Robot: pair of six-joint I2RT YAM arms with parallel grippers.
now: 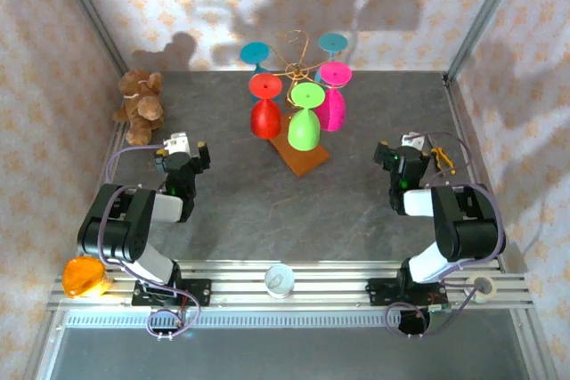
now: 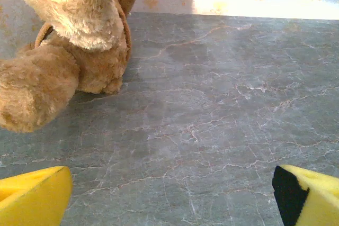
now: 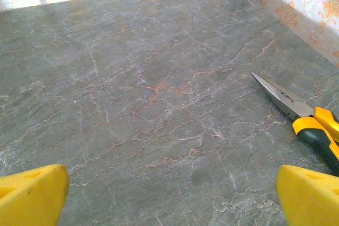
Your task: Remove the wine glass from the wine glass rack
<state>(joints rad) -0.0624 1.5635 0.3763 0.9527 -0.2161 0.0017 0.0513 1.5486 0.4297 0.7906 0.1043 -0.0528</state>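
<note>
The rack point(image 1: 309, 160) stands toward the table's point(image 1: 267, 211) far edge, with coloured glasses point(image 1: 304, 128) hanging bowl-down from it. Bear point(image 1: 140, 106) at the far left corner; left gripper point(image 2: 172, 197) and right gripper point(image 3: 172, 194) gape empty, pliers point(image 3: 299, 115) by the right edge.

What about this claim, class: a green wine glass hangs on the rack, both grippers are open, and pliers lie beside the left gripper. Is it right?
Not quite. The pliers lie beside the right gripper, not the left gripper, as the right wrist view shows. The rest holds: the green wine glass hangs on the wine glass rack and both grippers are open.
</note>
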